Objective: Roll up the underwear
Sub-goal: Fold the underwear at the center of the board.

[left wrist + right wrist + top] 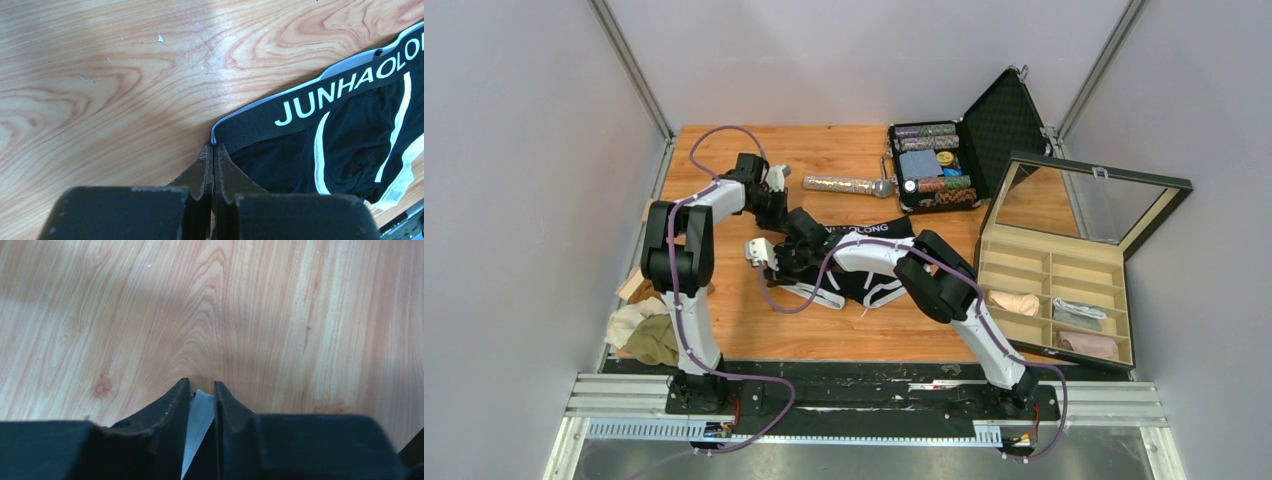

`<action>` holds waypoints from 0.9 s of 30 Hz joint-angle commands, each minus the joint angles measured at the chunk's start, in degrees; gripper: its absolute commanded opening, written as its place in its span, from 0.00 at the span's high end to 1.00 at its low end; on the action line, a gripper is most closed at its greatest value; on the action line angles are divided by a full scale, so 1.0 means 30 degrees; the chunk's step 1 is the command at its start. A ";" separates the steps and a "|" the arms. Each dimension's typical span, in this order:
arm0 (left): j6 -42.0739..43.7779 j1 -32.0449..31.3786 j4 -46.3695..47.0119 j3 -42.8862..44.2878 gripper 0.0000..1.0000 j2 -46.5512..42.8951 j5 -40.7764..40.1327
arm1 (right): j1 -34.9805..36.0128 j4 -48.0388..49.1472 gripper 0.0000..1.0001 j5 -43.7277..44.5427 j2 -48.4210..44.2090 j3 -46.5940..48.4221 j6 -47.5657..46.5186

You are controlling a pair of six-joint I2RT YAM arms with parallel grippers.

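Black underwear (856, 284) with white trim and "JUNHAO" lettering lies spread at the table's middle, and it also fills the right of the left wrist view (350, 135). My left gripper (789, 230) (213, 145) is shut, its tips pinching the left corner of the waistband. My right gripper (774, 268) (202, 383) sits low over the wood at the garment's left side. Its jaws are nearly together on a strip of the white trim (199, 415).
A glittery microphone (849, 185) lies behind the garment. An open black case of chips (934, 165) stands at the back right. A wooden compartment box (1024, 262) at the right holds three rolled garments. Loose cream and olive garments (649, 330) are piled at the left edge.
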 commanded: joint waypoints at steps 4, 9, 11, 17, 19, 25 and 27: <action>-0.0021 0.0250 -0.0376 0.0269 1.00 -0.1054 -0.0233 | 0.0113 0.0020 1.00 0.1534 0.0213 0.0143 -0.0948; 0.0454 0.0649 -0.2126 0.1497 1.00 -0.1062 0.0190 | 0.0031 0.0242 1.00 0.0028 -0.1151 0.1150 0.1067; 0.0601 0.0825 -0.2866 0.1828 1.00 -0.1223 0.0456 | -0.0008 0.0463 1.00 -0.0872 -0.1675 0.1659 0.2061; 0.1236 0.1029 -0.4447 0.2540 1.00 -0.2503 0.0958 | -0.0092 0.0678 1.00 -0.3423 -0.2800 0.2503 0.4813; 0.1307 0.1056 -0.5182 0.3097 1.00 -0.2805 0.1178 | -0.0209 0.0765 1.00 -0.3770 -0.3227 0.2286 0.5462; 0.0005 0.0913 -0.6262 0.4856 1.00 -0.2991 0.2595 | -0.0934 0.1109 1.00 -0.3627 -0.5294 -0.0391 0.6100; -0.0143 0.0565 -0.6280 0.5316 1.00 -0.2877 0.2793 | -0.1326 0.1370 1.00 -0.3478 -0.6173 -0.1510 0.6216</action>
